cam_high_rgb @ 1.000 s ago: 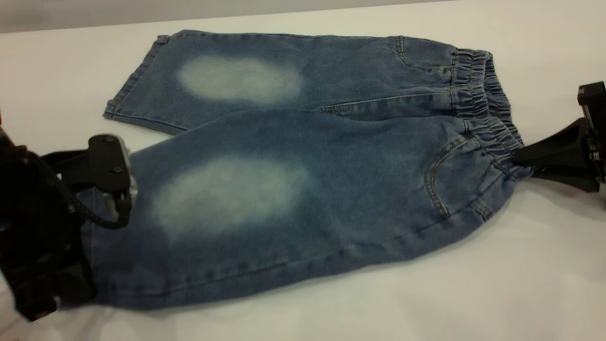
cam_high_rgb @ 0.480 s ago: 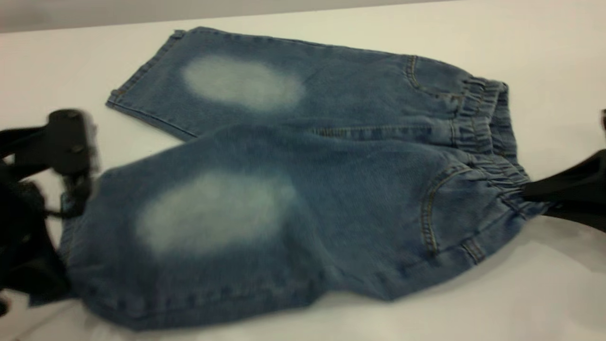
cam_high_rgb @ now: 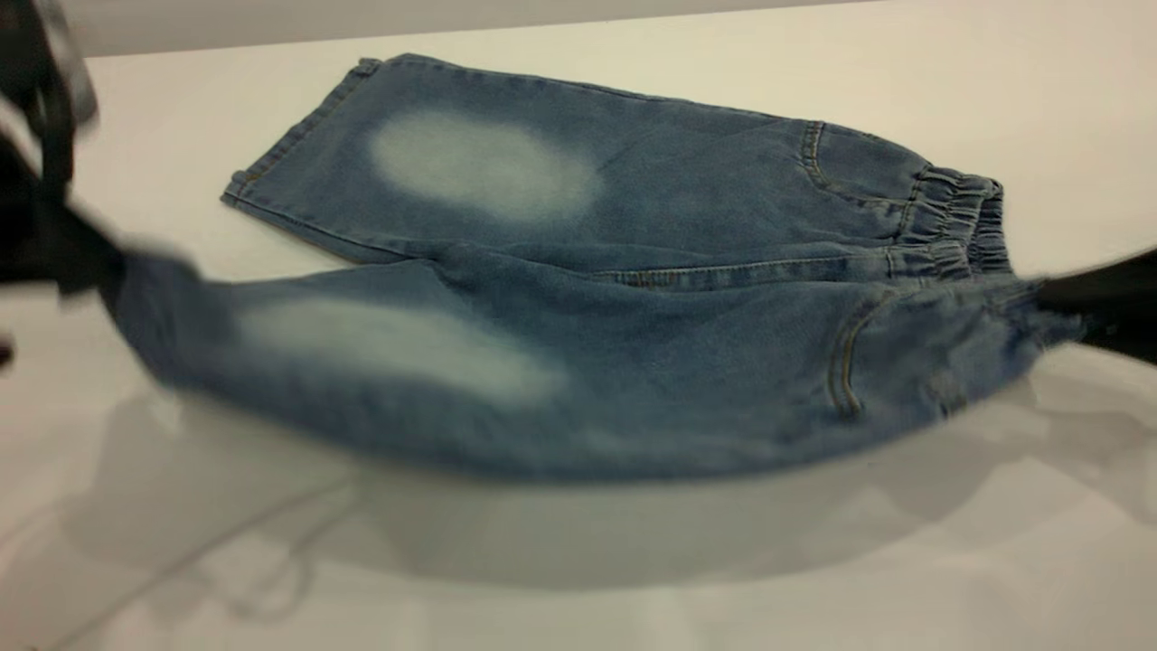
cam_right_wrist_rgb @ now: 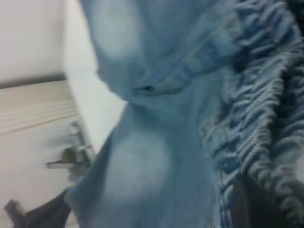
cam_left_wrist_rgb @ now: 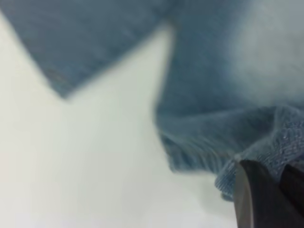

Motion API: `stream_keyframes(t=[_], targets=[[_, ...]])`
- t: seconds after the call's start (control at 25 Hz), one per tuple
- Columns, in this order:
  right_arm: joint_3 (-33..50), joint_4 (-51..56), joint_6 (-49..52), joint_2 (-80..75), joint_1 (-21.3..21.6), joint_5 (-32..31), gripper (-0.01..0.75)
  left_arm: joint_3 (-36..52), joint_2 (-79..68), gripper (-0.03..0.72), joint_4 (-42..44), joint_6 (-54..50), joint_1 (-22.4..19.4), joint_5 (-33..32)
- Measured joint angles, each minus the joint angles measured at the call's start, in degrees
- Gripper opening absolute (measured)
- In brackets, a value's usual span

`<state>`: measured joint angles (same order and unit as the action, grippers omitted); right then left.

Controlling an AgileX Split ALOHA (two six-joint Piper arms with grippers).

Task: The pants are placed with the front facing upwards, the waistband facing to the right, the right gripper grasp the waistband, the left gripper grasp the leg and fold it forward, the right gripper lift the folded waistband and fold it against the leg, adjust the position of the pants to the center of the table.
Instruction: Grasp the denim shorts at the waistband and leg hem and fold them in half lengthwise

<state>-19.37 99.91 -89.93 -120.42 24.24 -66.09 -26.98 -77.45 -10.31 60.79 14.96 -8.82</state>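
The blue denim pants (cam_high_rgb: 687, 217) lie front up on the white table (cam_high_rgb: 813, 579), waistband (cam_high_rgb: 958, 221) to the right. The far leg (cam_high_rgb: 479, 167) rests flat. The near leg (cam_high_rgb: 389, 348) hangs above the table, stretched between both grippers, with a shadow under it. My left gripper (cam_high_rgb: 99, 271) is shut on that leg's hem at the left; in the left wrist view a black finger (cam_left_wrist_rgb: 256, 199) presses into the bunched denim (cam_left_wrist_rgb: 266, 147). My right gripper (cam_high_rgb: 1058, 303) is shut on the near end of the waistband (cam_right_wrist_rgb: 259, 95), its tips hidden in the gathered elastic.
The table's far edge (cam_high_rgb: 542, 27) runs just behind the far leg. Bare white tabletop surrounds the pants at the front and right. The left arm's black body (cam_high_rgb: 36, 163) stands at the left edge of the exterior view.
Both grippers have risen, lifting the near leg and the near waistband end off the table. The left gripper moved up and back; the pants slid slightly right.
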Motion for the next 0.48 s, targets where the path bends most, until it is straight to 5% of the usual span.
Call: stream_keyframes(t=[0.48], targets=[[-3.8, -0.1, 0.0, -0.1, -0.1, -3.9, 0.035, -7.7, -3.1, 0.061, -0.1, 1.7, -3.6, 14.1]])
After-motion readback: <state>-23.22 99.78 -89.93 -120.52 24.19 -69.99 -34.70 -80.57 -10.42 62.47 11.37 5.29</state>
